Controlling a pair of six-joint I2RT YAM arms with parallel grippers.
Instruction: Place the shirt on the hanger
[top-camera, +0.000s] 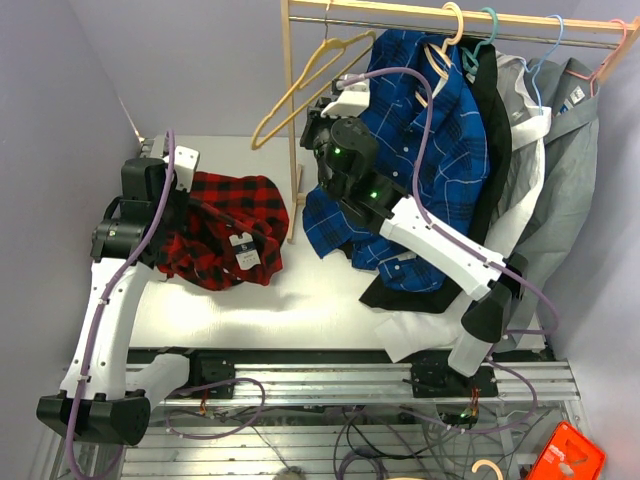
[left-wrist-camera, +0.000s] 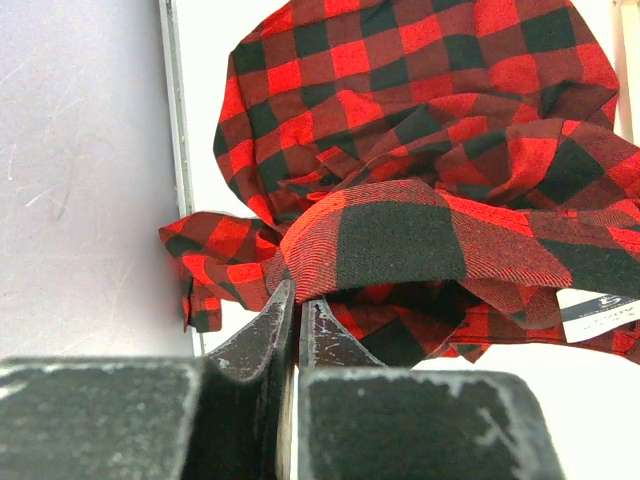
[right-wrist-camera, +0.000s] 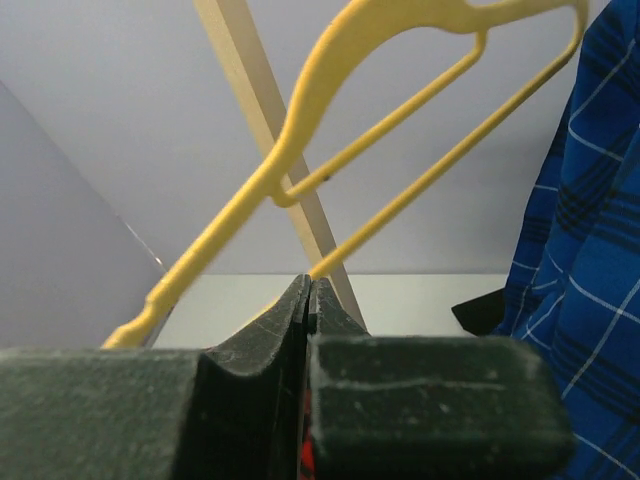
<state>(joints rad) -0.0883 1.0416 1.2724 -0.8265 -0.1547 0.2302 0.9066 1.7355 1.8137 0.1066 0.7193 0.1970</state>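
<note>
- Left tool (left-wrist-camera: 297, 310): fingers pressed together, pinching a folded edge of the shirt (left-wrist-camera: 420, 150) at its near left corner in the left wrist view.
- Shirt: a crumpled heap on the bench (top-camera: 330, 290), left of centre in the top view. From the left tool it spreads ahead and to the right, white label at the far right edge.
- Right tool (right-wrist-camera: 308, 300): closed but empty, beside the lower bar of the hanger (right-wrist-camera: 300, 105), which hangs from the rack above the bench in the upper middle of the top view.
- Hanger axis: in the top view it slants from the hook at upper right down to a free end at lower left, and that end points toward the shirt.
- Governing relation: the shirt lies below and left of the hanger, with the rack post (top-camera: 290, 120) crossing between them. The left arm is nearer the shirt.
- Judgement: I must lift the collar toward the hanger's free end; no collar opening is visible yet.
</note>
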